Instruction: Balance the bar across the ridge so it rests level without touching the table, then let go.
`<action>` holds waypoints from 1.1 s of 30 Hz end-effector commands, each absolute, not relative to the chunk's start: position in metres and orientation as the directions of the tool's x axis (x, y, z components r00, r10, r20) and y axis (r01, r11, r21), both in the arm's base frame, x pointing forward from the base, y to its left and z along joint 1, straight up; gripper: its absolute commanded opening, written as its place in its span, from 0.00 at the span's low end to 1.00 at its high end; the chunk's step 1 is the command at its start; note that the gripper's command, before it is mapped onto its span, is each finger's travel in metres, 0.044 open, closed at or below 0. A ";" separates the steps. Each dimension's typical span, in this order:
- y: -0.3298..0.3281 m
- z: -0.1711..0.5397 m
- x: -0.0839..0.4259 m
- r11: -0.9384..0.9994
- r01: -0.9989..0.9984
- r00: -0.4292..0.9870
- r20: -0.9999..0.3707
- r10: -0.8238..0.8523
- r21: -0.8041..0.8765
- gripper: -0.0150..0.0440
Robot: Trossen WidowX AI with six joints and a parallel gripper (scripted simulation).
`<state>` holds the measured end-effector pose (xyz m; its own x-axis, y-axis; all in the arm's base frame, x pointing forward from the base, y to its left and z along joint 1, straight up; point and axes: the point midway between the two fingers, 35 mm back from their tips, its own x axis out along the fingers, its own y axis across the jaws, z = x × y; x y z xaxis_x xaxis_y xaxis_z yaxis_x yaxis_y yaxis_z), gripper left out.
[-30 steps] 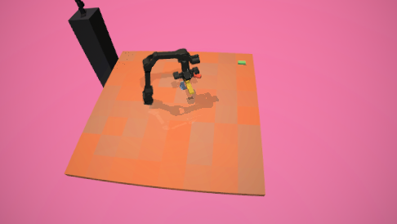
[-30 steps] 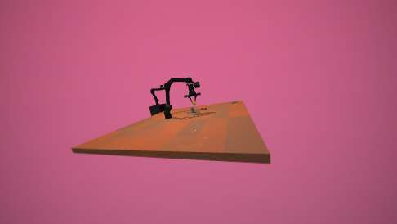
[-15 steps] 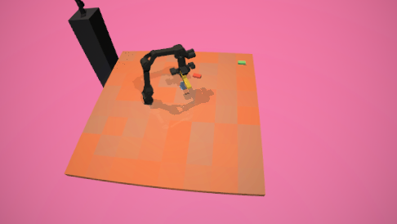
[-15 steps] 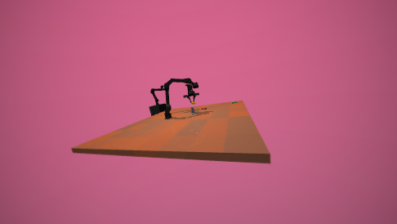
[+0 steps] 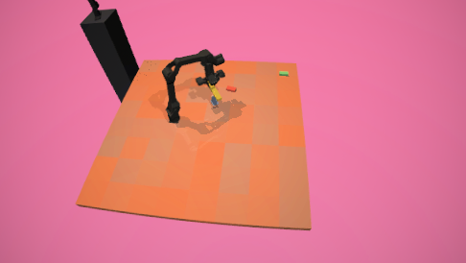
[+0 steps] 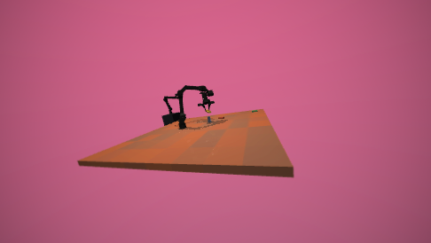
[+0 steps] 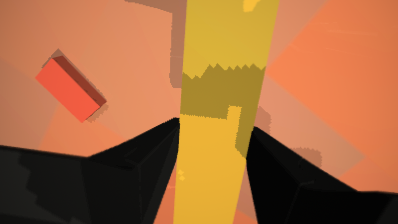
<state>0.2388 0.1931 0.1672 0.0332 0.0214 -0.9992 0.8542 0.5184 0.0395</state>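
The yellow bar [image 5: 217,93] [image 6: 207,111] [image 7: 227,45] is held across its width between the fingers of my gripper [image 5: 212,86] [image 6: 207,110] [image 7: 214,130], which is shut on it. The bar is in the air and looks roughly level. The blue-grey ridge [image 5: 214,102] [image 6: 208,120] stands upright on the table [image 5: 240,192] [image 6: 266,151]. In the exterior view the bar is above the ridge with a visible gap between them. The ridge is not seen in the wrist view, so I cannot tell how the bar's middle lines up with it.
A red block [image 5: 231,88] [image 6: 221,118] [image 7: 68,90] lies on the table near the ridge. A green block [image 5: 284,73] [image 6: 254,111] lies near the table's far right corner. A tall black pillar [image 5: 110,53] stands beside the table's left edge.
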 end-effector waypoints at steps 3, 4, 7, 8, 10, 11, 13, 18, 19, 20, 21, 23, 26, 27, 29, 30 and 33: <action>0.195 0.158 0.236 0.516 0.856 0.025 -0.999 0.020 0.032 0.25; 0.195 0.156 0.236 0.516 0.856 0.025 -0.999 0.020 0.032 0.25; 0.195 0.151 0.236 0.517 0.856 0.025 -0.999 0.020 0.032 0.25; 0.195 0.149 0.236 0.517 0.856 0.025 -0.999 0.020 0.032 0.25; 0.195 0.146 0.236 0.517 0.856 0.025 -0.999 0.020 0.032 0.25; 0.195 0.144 0.236 0.517 0.856 0.025 -0.999 0.020 0.032 0.25; 0.195 0.141 0.236 0.517 0.856 0.025 -0.999 0.020 0.032 0.25; 0.194 0.133 0.236 0.517 0.855 0.025 -0.999 0.020 0.032 0.25; 0.194 0.131 0.236 0.517 0.855 0.025 -0.999 0.020 0.032 0.25; 0.194 0.130 0.236 0.517 0.855 0.025 -0.999 0.020 0.032 0.25; 0.194 0.128 0.236 0.517 0.855 0.025 -0.999 0.020 0.032 0.25; 0.194 0.125 0.236 0.517 0.855 0.025 -0.999 0.020 0.032 0.25; 0.194 0.124 0.236 0.517 0.855 0.025 -0.999 0.020 0.032 0.25; 0.194 0.124 0.236 0.517 0.855 0.025 -0.999 0.020 0.032 0.25; 0.194 0.124 0.236 0.517 0.855 0.025 -0.999 0.020 0.032 0.25; 0.194 0.124 0.236 0.517 0.855 0.025 -0.999 0.020 0.032 0.25; 0.194 0.126 0.236 0.517 0.855 0.025 -0.999 0.020 0.032 0.25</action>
<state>0.2372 0.1937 0.1256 0.0293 0.0182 -0.9994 0.8546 0.5182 0.0344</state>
